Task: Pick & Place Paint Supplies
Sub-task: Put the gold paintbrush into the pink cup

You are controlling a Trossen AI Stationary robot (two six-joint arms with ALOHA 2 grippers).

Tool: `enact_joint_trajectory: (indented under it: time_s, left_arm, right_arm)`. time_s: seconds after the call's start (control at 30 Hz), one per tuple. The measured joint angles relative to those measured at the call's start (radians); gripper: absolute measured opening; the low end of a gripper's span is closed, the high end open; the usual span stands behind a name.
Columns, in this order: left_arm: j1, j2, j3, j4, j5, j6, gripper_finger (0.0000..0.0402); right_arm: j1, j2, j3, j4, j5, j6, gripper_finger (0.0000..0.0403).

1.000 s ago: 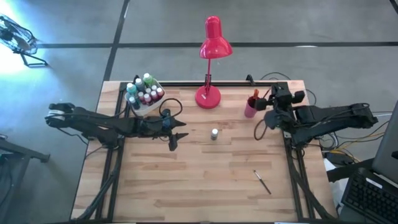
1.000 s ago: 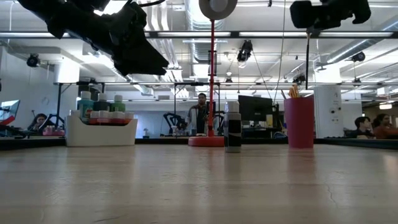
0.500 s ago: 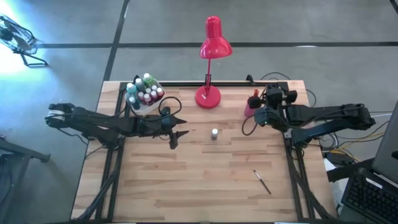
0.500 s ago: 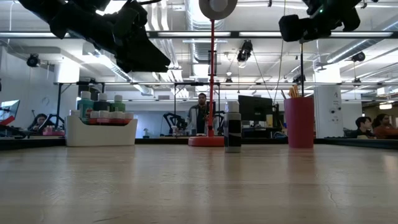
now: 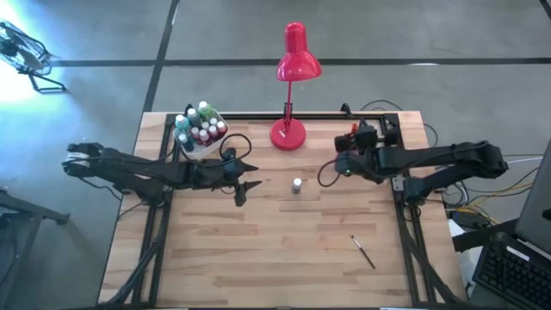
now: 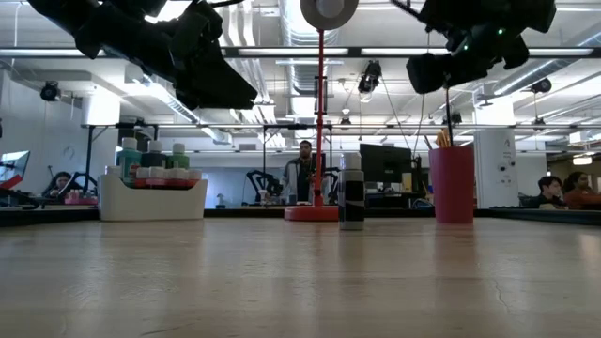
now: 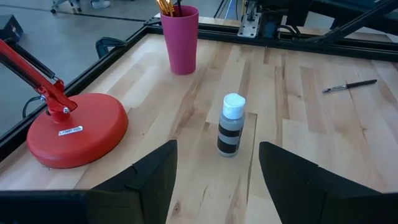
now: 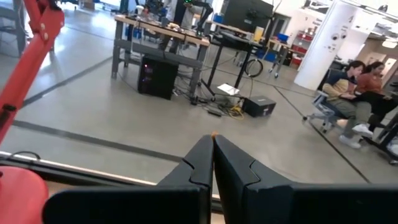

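I am hovering my left gripper (image 7: 214,171) spread, just short of a white-capped paint bottle (image 7: 231,124) standing upright; my right gripper (image 8: 213,163) is staying pressed together.

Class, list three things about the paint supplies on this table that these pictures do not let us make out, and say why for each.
1. Pink cup: the left wrist view's edge cuts off the handles inside it; in the high view the right arm covers it.
2. Loose paintbrush: too small in the high view to read its bristle tip.
3. White caddy: in the low view its wall hides the bottles' lower parts; their count stays uncertain.
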Motion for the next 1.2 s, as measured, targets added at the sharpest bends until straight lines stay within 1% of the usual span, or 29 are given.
enact_joint_trajectory:
  time_s: [0.33,0.67,0.9,1.07,1.2]
  left_arm:
    - [0.0,0.0,-0.001,0.0,0.0,0.0,0.0232]
    - [0.0,0.0,-0.002,0.0,0.0,0.0,0.0232]
    - [0.0,0.0,-0.002,-0.005,0.0,0.0,0.0232]
    - [0.0,0.0,-0.002,-0.006,0.0,-0.004,0.0232]
    - [0.0,0.0,-0.002,-0.006,0.0,-0.005,0.0232]
  right_arm:
    - [-0.003,0.063,-0.062,0.0,0.003,0.128,0.0008]
    - [-0.003,0.149,-0.086,0.016,0.007,0.192,0.0008]
    - [-0.003,0.214,-0.117,0.024,-0.029,0.243,0.0008]
    - [-0.003,0.228,-0.145,0.03,-0.047,0.291,0.0008]
    - [-0.004,0.228,-0.154,0.045,-0.045,0.29,0.0008]
